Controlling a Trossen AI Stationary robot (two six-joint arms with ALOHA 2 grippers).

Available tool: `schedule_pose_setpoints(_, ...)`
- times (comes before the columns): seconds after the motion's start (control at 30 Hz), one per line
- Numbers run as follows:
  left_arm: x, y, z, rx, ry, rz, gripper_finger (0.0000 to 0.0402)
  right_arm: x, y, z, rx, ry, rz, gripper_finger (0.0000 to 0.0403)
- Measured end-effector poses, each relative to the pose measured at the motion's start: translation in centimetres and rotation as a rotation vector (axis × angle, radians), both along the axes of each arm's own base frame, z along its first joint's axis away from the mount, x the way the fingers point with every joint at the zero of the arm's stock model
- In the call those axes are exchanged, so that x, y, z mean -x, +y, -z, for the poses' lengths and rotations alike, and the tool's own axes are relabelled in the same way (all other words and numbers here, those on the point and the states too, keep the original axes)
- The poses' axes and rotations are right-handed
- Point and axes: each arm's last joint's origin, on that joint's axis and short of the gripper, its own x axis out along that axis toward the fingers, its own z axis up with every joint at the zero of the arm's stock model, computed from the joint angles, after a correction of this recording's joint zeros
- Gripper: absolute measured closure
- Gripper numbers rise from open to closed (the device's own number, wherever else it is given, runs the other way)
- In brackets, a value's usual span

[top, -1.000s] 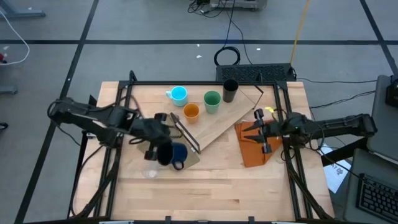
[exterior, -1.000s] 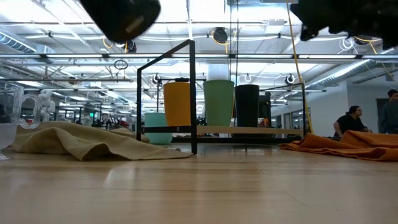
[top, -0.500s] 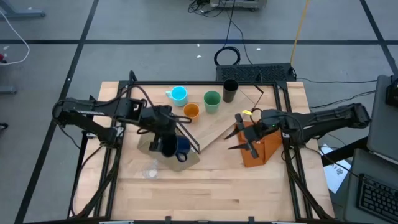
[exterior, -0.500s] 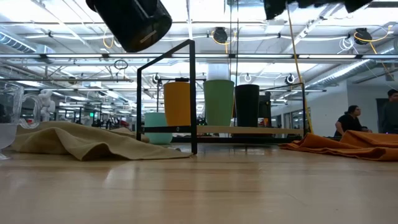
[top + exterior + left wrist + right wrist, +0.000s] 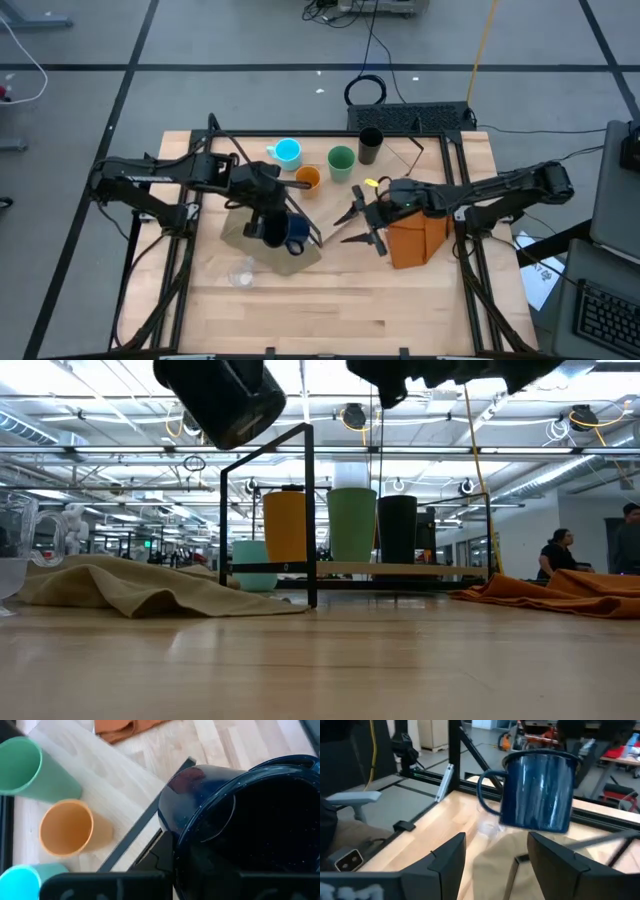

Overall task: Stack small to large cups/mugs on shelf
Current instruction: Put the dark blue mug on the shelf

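The dark navy mug (image 5: 291,237) hangs in the air over the olive-tan cloth (image 5: 240,235), held by my left gripper (image 5: 268,228). In the right wrist view the mug (image 5: 540,790) shows lifted, its handle (image 5: 487,790) to one side. My right gripper (image 5: 350,226) is open and hovers right of the mug over the shelf's near end, touching nothing. On the plywood shelf (image 5: 375,185) stand the orange cup (image 5: 307,178), green cup (image 5: 341,162) and black tumbler (image 5: 370,145). The cyan mug (image 5: 287,152) stands beside it. The tiny clear cup (image 5: 240,275) stands on the table near the front. My left gripper holds the navy mug at its rim (image 5: 175,842), coming from above. One finger (image 5: 160,862) lies against the outer wall; the other is lost in the dark inside of the mug. The mug is lifted clear, mouth up and slightly tilted.
The shelf's black metal frame (image 5: 310,510) rises at its left end, close to the held mug. An orange cloth (image 5: 415,240) lies under my right arm. The table's near half is bare wood. People sit in the room beyond (image 5: 560,550).
My right gripper has travelled toward the table's left, off the orange cloth and up to the held mug. My left gripper has carried the lifted mug a little toward the right and far edge, closer to the shelf frame.
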Motion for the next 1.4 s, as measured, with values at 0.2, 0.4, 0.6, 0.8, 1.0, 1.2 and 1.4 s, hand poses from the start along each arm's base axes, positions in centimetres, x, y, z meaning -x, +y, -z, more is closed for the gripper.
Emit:
schedule_pose_setpoints(0.2, -0.6, -0.1, 0.1, -0.004, -0.025, 0.033, 0.0387, -1.6, 0.5, -1.1, -0.035, -0.015, -0.098, 0.0201)
schedule_pose_setpoints(0.4, -0.8, 0.2, 0.1, 0.006, -0.033, 0.031, 0.0387, -2.7, 0.9, -1.7, -0.029, -0.028, -0.116, 0.0202)
schedule_pose_setpoints(0.6, -0.8, 0.2, 0.1, 0.012, -0.034, 0.034, 0.0387, -3.9, 1.5, -1.1, -0.034, 0.002, -0.15, 0.0202)
schedule_pose_setpoints(0.8, -1.0, 0.1, -0.1, 0.022, -0.064, 0.043, 0.0387, -4.8, 1.8, -1.3, -0.02, 0.012, -0.159, 0.0202)
schedule_pose_setpoints(1.0, -1.2, 0.1, -0.2, 0.023, -0.086, 0.057, 0.0387, -5.0, 2.0, -2.2, -0.01, -0.015, -0.17, 0.0202)
schedule_pose_setpoints(1.2, -1.3, 0.1, -0.3, 0.012, -0.105, 0.07, 0.0387, -5.2, 2.3, -1.5, 0.001, 0.008, -0.185, 0.0202)
schedule_pose_setpoints(1.4, -1.6, 0.1, -0.6, 0.002, -0.147, 0.082, 0.0387, -5.5, 2.3, -1.1, 0.006, 0.014, -0.182, 0.0202)
